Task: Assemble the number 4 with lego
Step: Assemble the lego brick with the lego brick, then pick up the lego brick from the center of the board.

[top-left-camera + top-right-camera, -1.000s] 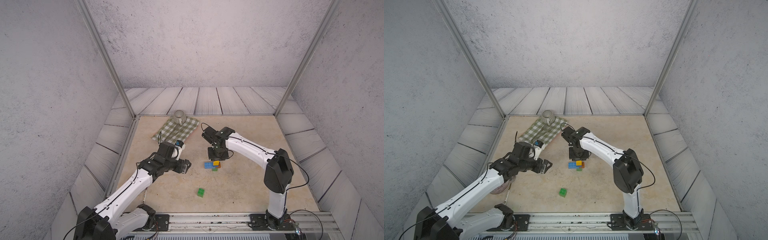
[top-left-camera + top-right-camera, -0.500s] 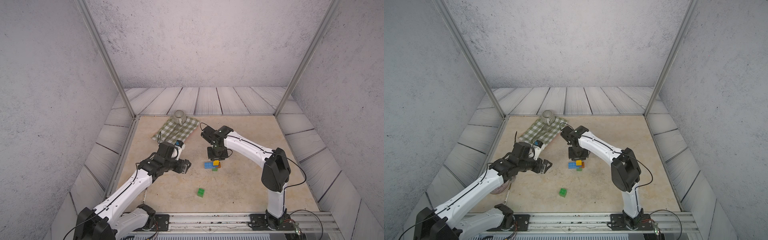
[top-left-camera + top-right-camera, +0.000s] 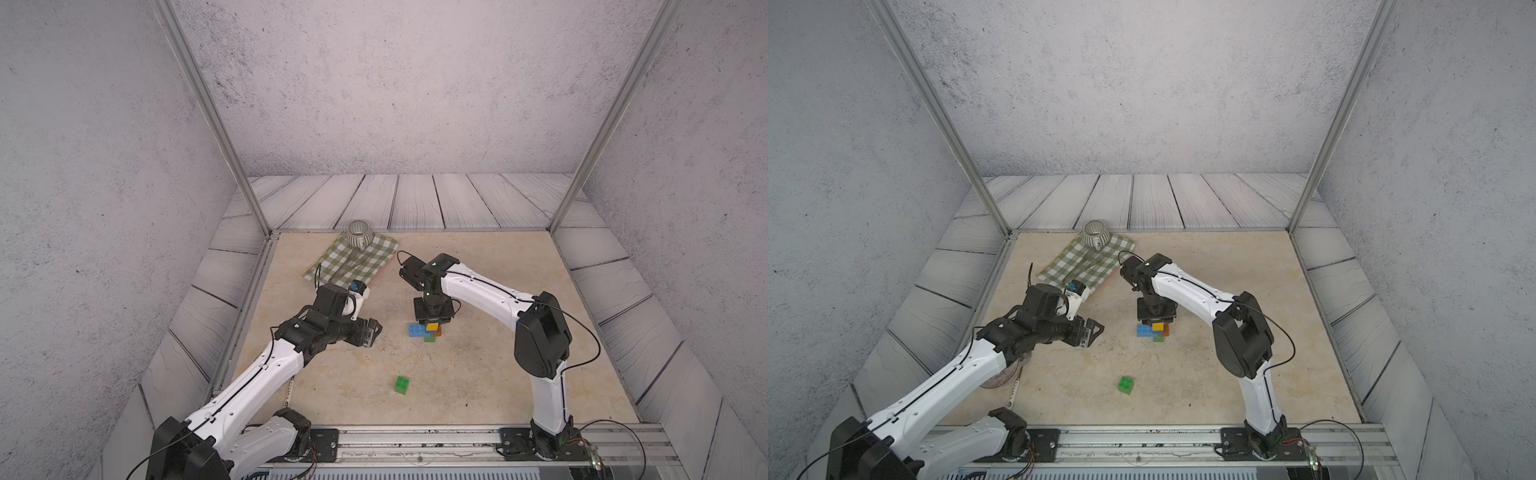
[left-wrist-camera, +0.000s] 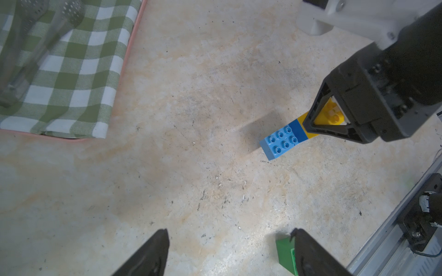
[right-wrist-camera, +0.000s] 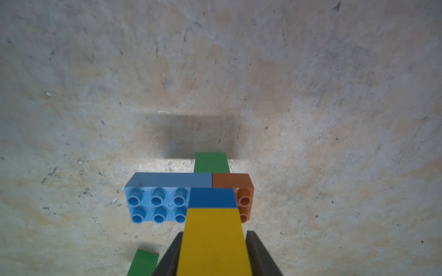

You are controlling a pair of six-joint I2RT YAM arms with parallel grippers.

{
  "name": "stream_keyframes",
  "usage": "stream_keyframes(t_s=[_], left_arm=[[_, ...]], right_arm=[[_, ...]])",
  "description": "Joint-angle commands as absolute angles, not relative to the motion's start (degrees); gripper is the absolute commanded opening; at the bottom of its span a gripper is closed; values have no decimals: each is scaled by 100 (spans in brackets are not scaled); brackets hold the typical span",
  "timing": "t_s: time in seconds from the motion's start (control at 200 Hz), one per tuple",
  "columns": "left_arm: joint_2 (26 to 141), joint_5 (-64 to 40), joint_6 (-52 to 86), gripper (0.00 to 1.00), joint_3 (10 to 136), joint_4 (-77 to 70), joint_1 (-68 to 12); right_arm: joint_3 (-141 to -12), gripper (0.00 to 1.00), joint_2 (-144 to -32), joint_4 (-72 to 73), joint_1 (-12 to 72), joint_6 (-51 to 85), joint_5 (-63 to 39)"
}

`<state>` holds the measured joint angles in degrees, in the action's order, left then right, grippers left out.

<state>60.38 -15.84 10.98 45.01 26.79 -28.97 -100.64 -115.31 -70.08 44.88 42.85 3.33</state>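
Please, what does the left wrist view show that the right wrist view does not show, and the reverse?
Only the left wrist view: the checked cloth, the open left hand, the metal rail. Only the right wrist view: the orange-brown brick and the green brick under the stack. Both: the light blue brick, the dark blue brick, the yellow brick on top, and the right hand at it.

High top views overlook everything; close wrist views share the lego

No legible text, label, brand, number or sign was found in any view.
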Motion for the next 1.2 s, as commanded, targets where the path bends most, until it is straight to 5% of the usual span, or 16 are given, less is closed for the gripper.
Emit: stream_keyframes(t_s=[0.0,0.43,0.766,1.196], left_arm=[[5936,-1538,1125,84,4421,2723,-2838],[6028,-1779,1124,84,4367,2682,-3002],[6094,-1156,1737,82,4286,3217,-4658],[6998,-168,3359,71,4347,3647,-6276]], right_arm=[[-10102,44,-11485,-7198,4483,4323,466],[-10324,60,-11044,-7339,4481,4393,501],[-9610,70,-10068,-7167,4482,4583,472],[-6924,92,-8196,-5721,4471,5259,-82]])
